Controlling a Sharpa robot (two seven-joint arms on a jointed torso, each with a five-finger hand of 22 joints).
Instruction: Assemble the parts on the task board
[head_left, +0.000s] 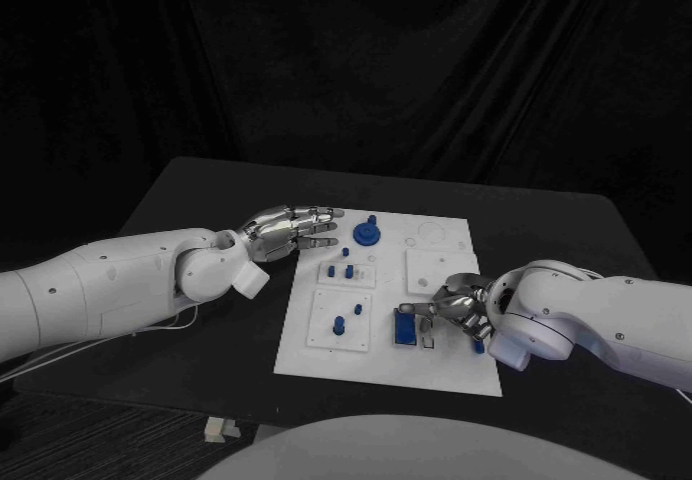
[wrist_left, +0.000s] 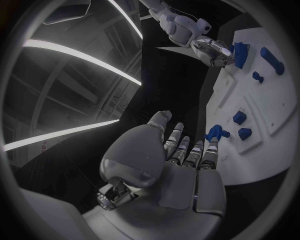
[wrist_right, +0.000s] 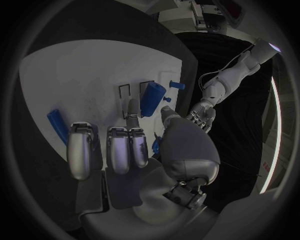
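Hard to tell whether the right hand (head_left: 459, 305) touches the blue block (head_left: 408, 328) on the task board (head_left: 433, 372). Fingertips hidden behind its knuckles in the right wrist view. Small blue pegs (head_left: 339, 270) too small to tell apart.

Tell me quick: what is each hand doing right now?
Left hand: open, holding nothing, at the task board's far left edge.
Right hand: over the board by the blue rectangular part; grip cannot be told.
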